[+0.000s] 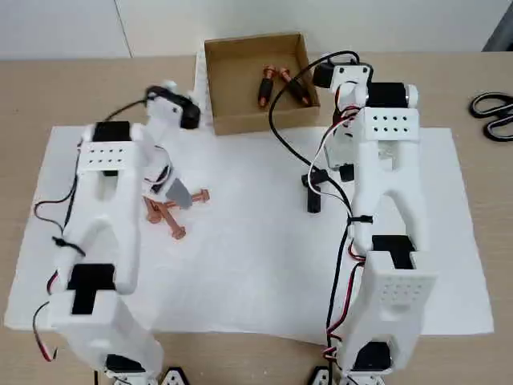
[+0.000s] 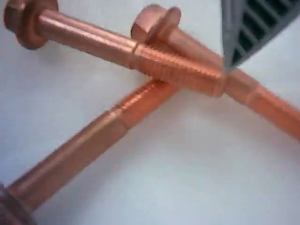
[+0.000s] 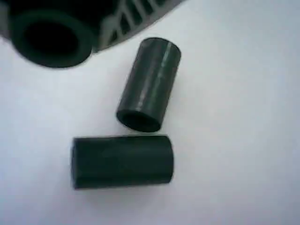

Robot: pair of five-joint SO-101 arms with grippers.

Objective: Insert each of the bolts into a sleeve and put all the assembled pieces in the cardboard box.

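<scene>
A white sheet (image 1: 240,273) is covering the middle of the wooden desk (image 1: 473,72). The cardboard box (image 1: 252,40) is sitting at the sheet's far edge, holding two assembled pieces (image 1: 267,84). Three bolts (image 2: 131,51) are lying crossed near the sheet's left edge under the left gripper (image 1: 178,192). Two sleeves (image 3: 122,161) are lying beside the right gripper (image 3: 131,18). The right gripper is holding a third sleeve; whether the left grip is clenched or released cannot be told. Scissors (image 1: 493,112) are resting by the desk's right edge, and a broad stretch of sheet is showing between the arms.

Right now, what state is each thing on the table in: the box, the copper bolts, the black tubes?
Brown cardboard box: open-topped, holding two assembled bolt-and-sleeve pieces.
Three copper-coloured metal bolts: loose on the white sheet, crossed over one another, without sleeves.
Black cylindrical sleeves: two lying on their sides, no bolts in them; a third seen end-on, bore empty.
</scene>
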